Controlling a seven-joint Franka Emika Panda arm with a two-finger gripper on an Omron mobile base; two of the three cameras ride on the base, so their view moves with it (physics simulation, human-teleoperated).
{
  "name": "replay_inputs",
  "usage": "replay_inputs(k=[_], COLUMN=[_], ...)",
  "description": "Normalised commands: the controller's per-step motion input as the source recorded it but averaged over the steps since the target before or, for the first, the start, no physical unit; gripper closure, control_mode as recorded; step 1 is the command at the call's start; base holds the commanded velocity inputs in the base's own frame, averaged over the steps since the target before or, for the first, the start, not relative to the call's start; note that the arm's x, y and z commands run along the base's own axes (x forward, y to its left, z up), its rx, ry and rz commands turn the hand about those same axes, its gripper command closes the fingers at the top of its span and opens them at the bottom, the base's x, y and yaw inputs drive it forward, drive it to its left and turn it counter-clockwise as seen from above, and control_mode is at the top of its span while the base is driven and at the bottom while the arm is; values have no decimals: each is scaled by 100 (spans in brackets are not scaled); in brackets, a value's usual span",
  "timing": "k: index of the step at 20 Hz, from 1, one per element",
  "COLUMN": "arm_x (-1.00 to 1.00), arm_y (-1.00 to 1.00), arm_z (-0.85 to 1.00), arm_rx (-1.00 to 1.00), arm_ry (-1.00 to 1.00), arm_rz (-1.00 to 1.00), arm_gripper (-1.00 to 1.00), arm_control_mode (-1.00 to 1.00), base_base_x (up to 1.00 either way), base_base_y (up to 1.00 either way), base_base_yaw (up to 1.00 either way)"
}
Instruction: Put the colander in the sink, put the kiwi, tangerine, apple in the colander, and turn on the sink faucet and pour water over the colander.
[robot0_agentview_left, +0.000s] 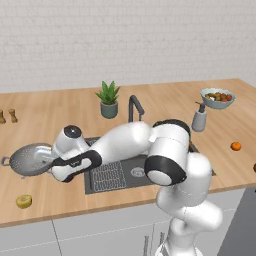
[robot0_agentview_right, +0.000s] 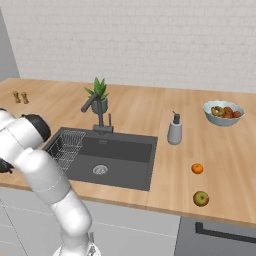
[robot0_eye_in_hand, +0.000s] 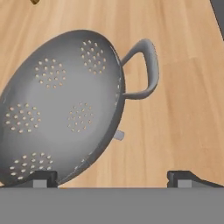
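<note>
Step 1 of the task is in hand: fetching the colander (robot0_agentview_left: 31, 159), which sits on the bench to the left of the sink (robot0_agentview_left: 131, 172), near the bench's left end and not yet lifted. The arm reaches across the basin toward it, and the tool (robot0_eye_in_hand: 111, 178) hovers just beside the colander's near rim with its jaws spread wide and nothing between them. In the hand view 1 fingertip (robot0_eye_in_hand: 41, 178) stands right at the bowl's rim while the other is out over bare wood, so the rim is roughly bracketed but not gripped. 1 loop handle (robot0_eye_in_hand: 146, 70) points away from the bowl toward the sink side.

The fruit is untouched. The kiwi (robot0_agentview_left: 23, 201) lies near the bench's front edge, left of the sink. The tangerine (robot0_agentview_right: 197, 168) and the apple (robot0_agentview_right: 201, 198) lie right of the sink, the apple closer to the front edge. The sink faucet (robot0_agentview_right: 97, 112) stands behind the basin, with no water visible.

The next move likely calls for settling the jaws over the rim or the handle, closing firmly, then lifting and carrying the colander right into the basin, clear of the wire rack (robot0_agentview_right: 67, 145).
</note>
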Motion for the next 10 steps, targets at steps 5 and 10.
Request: replay_inputs(k=[5, 10], arm_x=[18, 20], arm_y=[30, 22], arm_z=[-3, 0], arm_rx=[0, 0], arm_ry=[3, 2], arm_rz=[-7, -6], arm_gripper=[-100, -100], arm_control_mode=[-100, -100], base_base_x=[0, 0], base_base_y=[0, 0], base_base_yaw=[0, 0])
